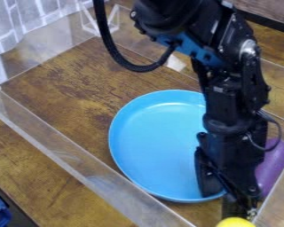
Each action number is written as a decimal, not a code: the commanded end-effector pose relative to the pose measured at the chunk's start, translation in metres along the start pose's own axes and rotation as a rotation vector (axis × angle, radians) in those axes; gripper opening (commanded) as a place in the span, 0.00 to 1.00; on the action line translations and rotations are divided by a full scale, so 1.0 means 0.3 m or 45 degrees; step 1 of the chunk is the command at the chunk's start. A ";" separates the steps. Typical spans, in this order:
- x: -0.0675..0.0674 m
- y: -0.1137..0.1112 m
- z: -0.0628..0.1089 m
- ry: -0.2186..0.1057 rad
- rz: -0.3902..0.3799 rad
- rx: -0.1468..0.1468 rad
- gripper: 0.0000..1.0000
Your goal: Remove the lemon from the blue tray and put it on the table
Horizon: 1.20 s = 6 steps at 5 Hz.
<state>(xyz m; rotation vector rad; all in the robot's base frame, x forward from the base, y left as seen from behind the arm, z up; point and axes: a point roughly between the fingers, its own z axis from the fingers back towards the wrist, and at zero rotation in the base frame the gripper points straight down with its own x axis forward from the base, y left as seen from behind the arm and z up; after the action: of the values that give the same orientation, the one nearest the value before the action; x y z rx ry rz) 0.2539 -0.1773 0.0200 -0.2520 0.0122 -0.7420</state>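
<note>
Down at the very bottom edge of the view, the lemon (pixel 234 223) shows only as a small yellow cap cut off by the frame, so which way its long axis runs cannot be told. It sits off the blue tray (pixel 151 142), just outside the tray's near right rim, low against the clear plastic wall (pixel 61 158) that borders the workspace; whether it rests fully on the table (pixel 74 75) cannot be made out from the sliver in view. The black gripper (pixel 231 191) points steeply down right above it, its lower end just above the yellow cap. The dark fingers blend into the arm's body, so the pictures alone do not show how far the jaws are spread, and nothing is seen pinched between them. The black arm (pixel 222 62) rises from there toward the top of the view, crossing the tray's right side, with a thick black cable (pixel 123 55) looping off to the left. A purple eggplant (pixel 272 165) lies to the right of the gripper, partly hidden behind it. The tray's interior is bare bright blue. The table is dark brown wood with visible planks and a slight sheen, and a pale curtain (pixel 32 22) hangs beyond the upper left corner.
</note>
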 end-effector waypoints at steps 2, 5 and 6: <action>-0.036 0.011 -0.057 0.081 -0.038 -0.059 1.00; -0.042 0.007 -0.067 0.101 -0.091 -0.104 1.00; -0.042 0.004 -0.069 0.104 -0.106 -0.116 1.00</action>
<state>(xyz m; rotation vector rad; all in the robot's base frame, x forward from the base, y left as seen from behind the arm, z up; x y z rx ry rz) 0.2544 -0.1760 0.0194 -0.3153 0.0374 -0.8204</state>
